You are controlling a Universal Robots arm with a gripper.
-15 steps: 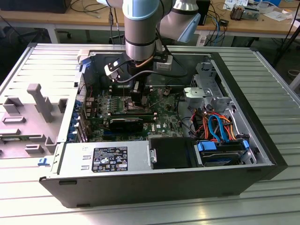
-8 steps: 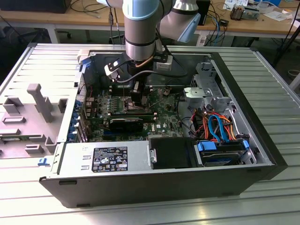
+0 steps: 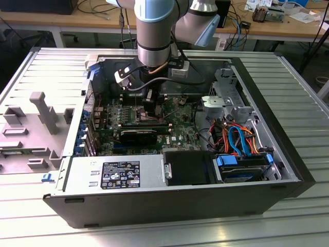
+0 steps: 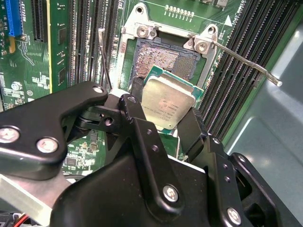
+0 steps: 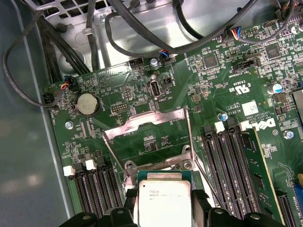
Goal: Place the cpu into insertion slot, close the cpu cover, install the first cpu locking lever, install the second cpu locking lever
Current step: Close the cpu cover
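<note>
Holding: the end effector [image 4: 163,108] squeezes the cpu [image 4: 169,101] between its two black fingers [image 4: 136,97], one on each side, with the silver top facing up.
Arm: there is just one arm, and it reaches down from above into the open case [image 3: 154,206], with the end effector [image 3: 149,100] low over the board [image 3: 177,136].
Cpu place: in both wrist views the cpu [image 5: 164,201] hangs right at the fingertips, over the near part of the slot [image 4: 161,56].
Slot way: the slot lies under the cpu and a bit past it, away from the end effector's body. Its far part, with the tiny pins, is bare.
Gap: I cannot tell if the cpu touches the slot. I think it is just above it and not sitting in.
Shape: the cpu is almost square, so it has no long side. Its edges look turned a little from the slot's frame.
Cover: the cover [image 5: 142,124] is flipped open beyond the slot, and green board shows through its window.
Levers: two thin rods stick up loose, one lever [image 4: 246,62] on one side of the slot and the other lever [image 4: 105,61] across from it.
Around: long black memory slots [image 5: 227,161] run on both sides.
Under: the case rests on a grey ribbed desk [image 3: 298,77].
</note>
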